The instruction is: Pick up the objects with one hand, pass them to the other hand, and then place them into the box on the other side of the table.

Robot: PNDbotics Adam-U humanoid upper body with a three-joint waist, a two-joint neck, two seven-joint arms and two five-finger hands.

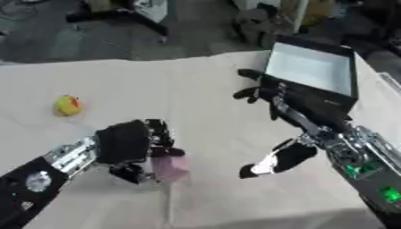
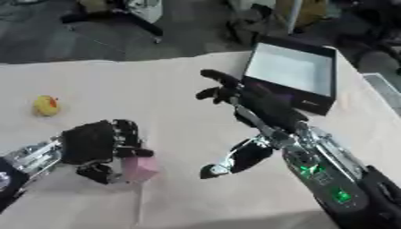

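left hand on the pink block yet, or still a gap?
Touching. In the right eye view the black left hand has its fingers and thumb curled round the small pink block, with no table showing between them. The left eye view shows the same.

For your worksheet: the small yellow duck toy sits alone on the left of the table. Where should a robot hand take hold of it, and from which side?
Grip the yellow duck across its rounded body, fingers and thumb on opposite flanks, coming down from above. It stands apart on the table with bare cloth all round, so nothing blocks a top approach. The left hand is nearer but already curled round a pink object.
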